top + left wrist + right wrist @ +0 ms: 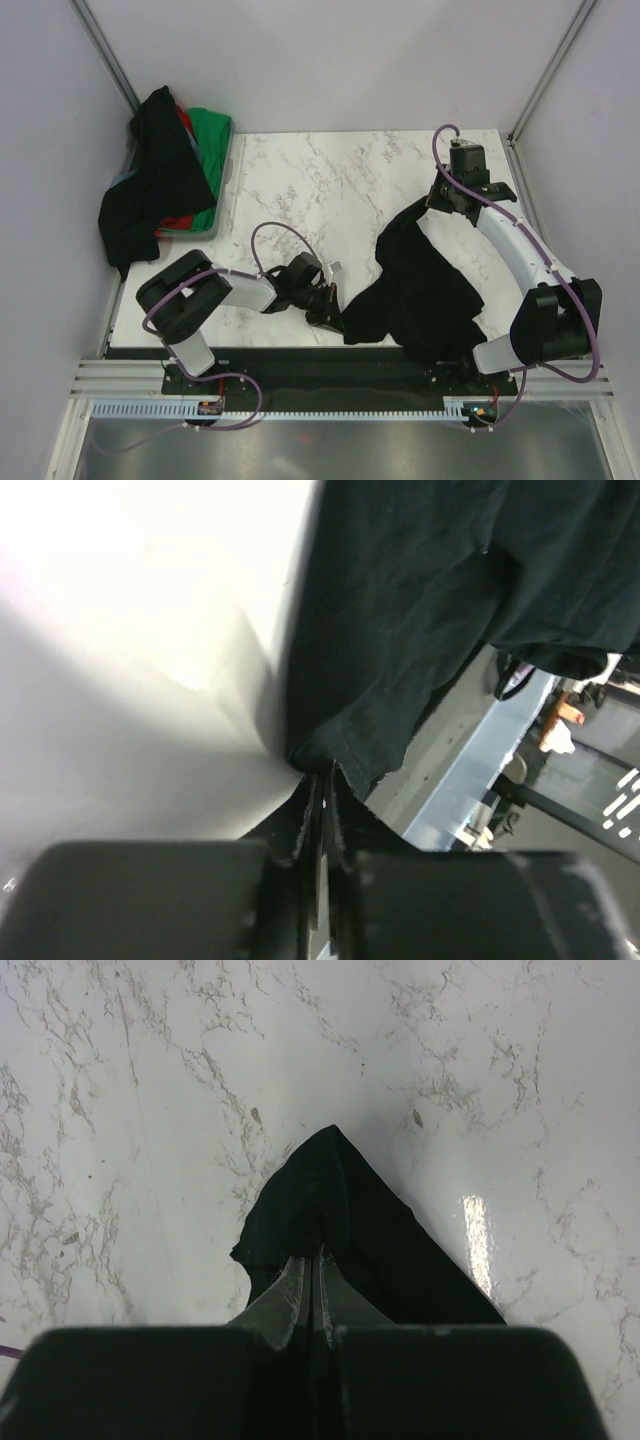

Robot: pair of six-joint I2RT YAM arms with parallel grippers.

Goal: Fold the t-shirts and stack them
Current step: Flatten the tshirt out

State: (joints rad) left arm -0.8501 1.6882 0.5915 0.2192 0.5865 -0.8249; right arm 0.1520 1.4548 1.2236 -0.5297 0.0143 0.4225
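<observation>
A black t-shirt (420,285) lies crumpled on the marble table at the right front, part of it hanging over the near edge. My left gripper (333,318) is shut on its near left edge; in the left wrist view the cloth (420,610) runs up from my closed fingertips (322,772). My right gripper (437,205) is shut on the shirt's far corner; in the right wrist view a peak of black cloth (330,1210) rises from my closed fingertips (320,1260) above the table.
A grey bin (222,180) at the far left holds a heap of shirts: black (150,190), green (210,135) and red (183,120), spilling over its side. The frame posts stand at the back corners. The table's near edge (250,345) runs below my left arm.
</observation>
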